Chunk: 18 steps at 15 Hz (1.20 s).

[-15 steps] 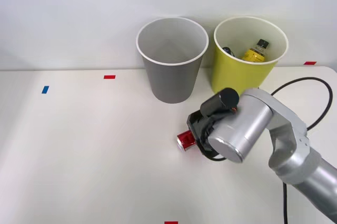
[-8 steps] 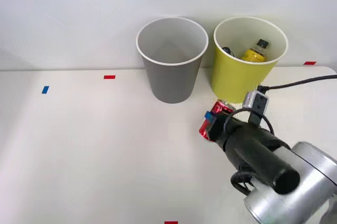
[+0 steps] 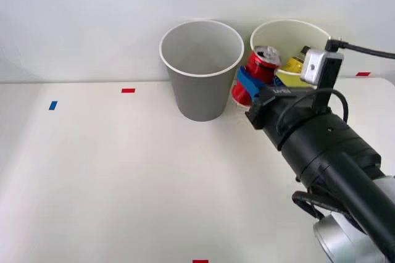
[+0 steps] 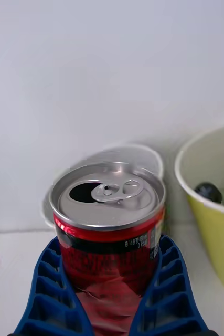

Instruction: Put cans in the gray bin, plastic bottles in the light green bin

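The right gripper [image 3: 252, 84] hangs raised off the white worktop [image 3: 111, 176], level with the white rims of the two bins, its blue ribbed jaws closed on the small red soda can with silver ends [image 3: 259, 67]. In the front view the can sits tilted, its silver top with the pull tab turned up and outward, in front of the gap between the tall tapered gray wastebasket [image 3: 201, 68] and the yellow-green wastebasket of the same shape [image 3: 290, 34]; it overlaps the yellow-green one's near left rim. The two bins stand just beside each other at the far edge of the worktop against a plain pale wall, with little room between them. The gray bin's white inside looks bare. Inside the yellow-green bin the small bottle with a yellow label [image 3: 295, 63] shows past the arm's black wrist housing. From the wrist camera the can [image 4: 109, 231] stands between the blue fingers [image 4: 43, 294], the gray bin's rim [image 4: 143, 155] blurred right behind it and the yellow-green bin [image 4: 211, 210] off to one side. The near and left worktop lies open, marked by small red and blue tape pieces [image 3: 128, 90].
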### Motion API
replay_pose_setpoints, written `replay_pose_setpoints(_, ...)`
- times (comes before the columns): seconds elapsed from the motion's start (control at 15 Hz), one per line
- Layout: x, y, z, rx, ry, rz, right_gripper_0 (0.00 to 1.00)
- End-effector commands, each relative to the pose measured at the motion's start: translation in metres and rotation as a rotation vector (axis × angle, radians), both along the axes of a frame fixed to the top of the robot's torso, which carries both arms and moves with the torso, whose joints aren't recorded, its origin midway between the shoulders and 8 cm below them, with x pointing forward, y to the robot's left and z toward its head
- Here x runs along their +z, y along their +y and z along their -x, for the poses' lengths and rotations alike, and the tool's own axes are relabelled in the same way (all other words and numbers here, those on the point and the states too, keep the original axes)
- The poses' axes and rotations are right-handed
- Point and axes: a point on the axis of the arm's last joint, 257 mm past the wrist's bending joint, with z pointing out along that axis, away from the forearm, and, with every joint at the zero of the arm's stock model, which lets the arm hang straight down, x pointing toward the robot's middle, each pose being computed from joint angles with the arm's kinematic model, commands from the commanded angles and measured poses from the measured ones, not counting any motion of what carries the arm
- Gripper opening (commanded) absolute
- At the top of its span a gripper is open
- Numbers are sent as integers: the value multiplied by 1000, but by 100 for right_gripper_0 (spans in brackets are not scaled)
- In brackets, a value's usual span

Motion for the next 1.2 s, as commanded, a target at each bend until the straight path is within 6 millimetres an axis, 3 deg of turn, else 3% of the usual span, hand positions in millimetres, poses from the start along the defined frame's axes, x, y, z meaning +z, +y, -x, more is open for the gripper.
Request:
replay_pose_setpoints(0.07, 44, 27, -29, 72, -152, -13, 0)
replay_pose_setpoints(0.47, 68, 57, -102, 25, -219, 32, 0)
replay_pose_setpoints(0.73, 58, 64, -146, -31, -206, 121, 0)
replay_pose_setpoints(0.93, 49, 72, -167, -43, -185, 165, 0)
replay_pose_setpoints(1.2, 39, 84, -174, -34, -169, 194, 0)
